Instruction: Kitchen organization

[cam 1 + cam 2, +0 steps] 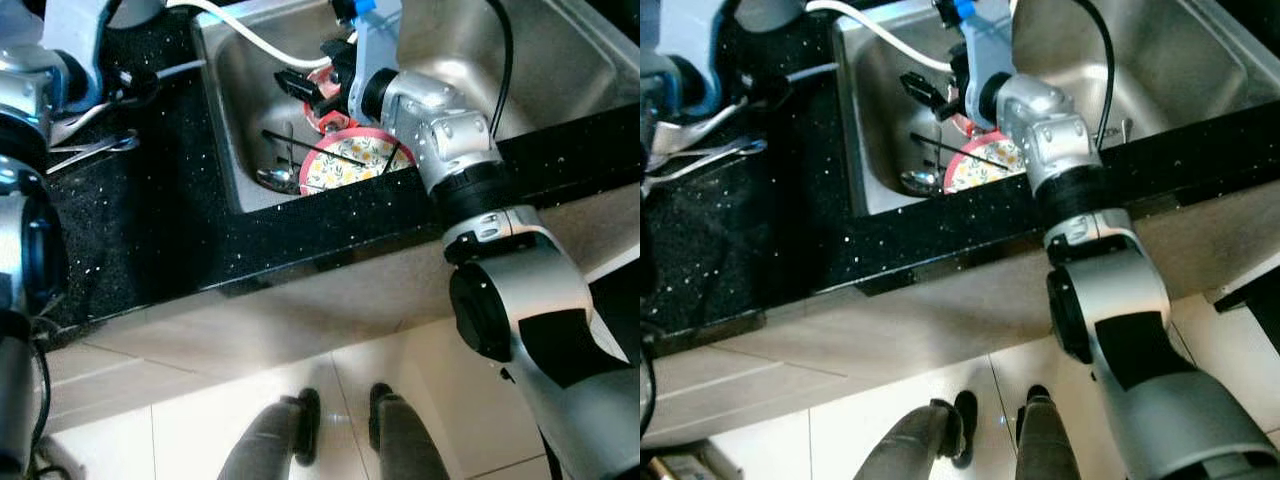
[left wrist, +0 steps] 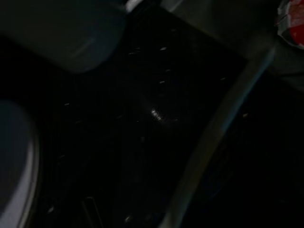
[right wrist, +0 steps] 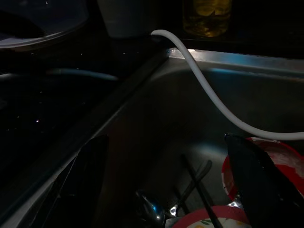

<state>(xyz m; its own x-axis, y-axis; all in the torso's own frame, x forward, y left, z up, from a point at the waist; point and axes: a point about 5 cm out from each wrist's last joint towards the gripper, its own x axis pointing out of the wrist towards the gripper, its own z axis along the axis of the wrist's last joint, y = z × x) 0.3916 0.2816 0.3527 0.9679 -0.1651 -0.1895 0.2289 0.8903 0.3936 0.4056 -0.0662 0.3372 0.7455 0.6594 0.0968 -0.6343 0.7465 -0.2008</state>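
Right claw (image 3: 166,190), fingers spread, hangs in sink (image 1: 560,70) above red-rimmed plate (image 1: 350,160), chopsticks (image 1: 300,145) and spoon (image 1: 275,178).

The right arm reaches forward and down, its hand (image 3: 166,185) spread open; the left arm hangs idle.

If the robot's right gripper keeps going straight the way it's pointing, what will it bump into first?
Probably the sink's wall. The open right gripper points nearly level across the sink, above a spoon and dark utensils, with the red-rimmed bowls beside them. Depth is hard to judge, so the wall is only my guess.
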